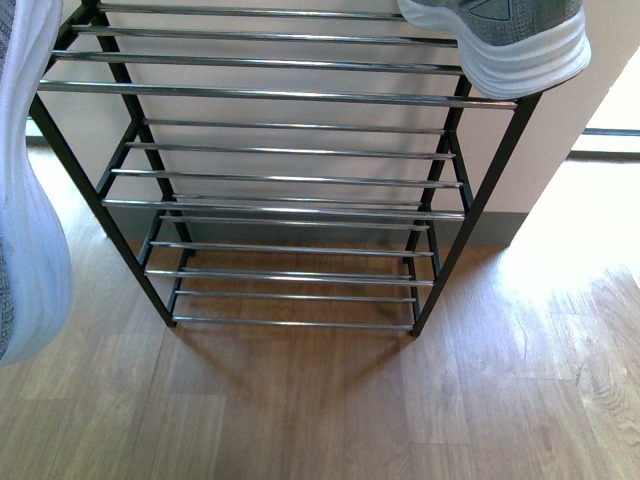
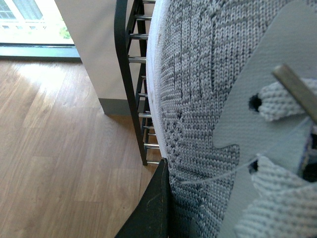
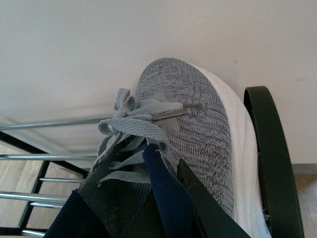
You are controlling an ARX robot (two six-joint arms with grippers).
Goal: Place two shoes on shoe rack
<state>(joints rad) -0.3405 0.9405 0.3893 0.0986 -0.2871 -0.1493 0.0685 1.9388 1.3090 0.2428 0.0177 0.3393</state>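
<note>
First shoe [image 1: 500,35] sits at the right end of the rack's [image 1: 290,95] top tier, its sole jutting past the front right corner. There the right arm's fingers [image 3: 203,203] straddle its side wall, one inside the collar; clamped or slack, cannot tell. Second shoe [image 1: 25,230] hangs in the air beside the rack's left post, above the floor [image 1: 300,420], clenched by the left arm's fingers [image 2: 153,208].

Judgement: light; the knit upper gives, the thick sole is stiff, so grip the collar rim. The chrome rods are likely slick. No other load shows on the tiers.
</note>
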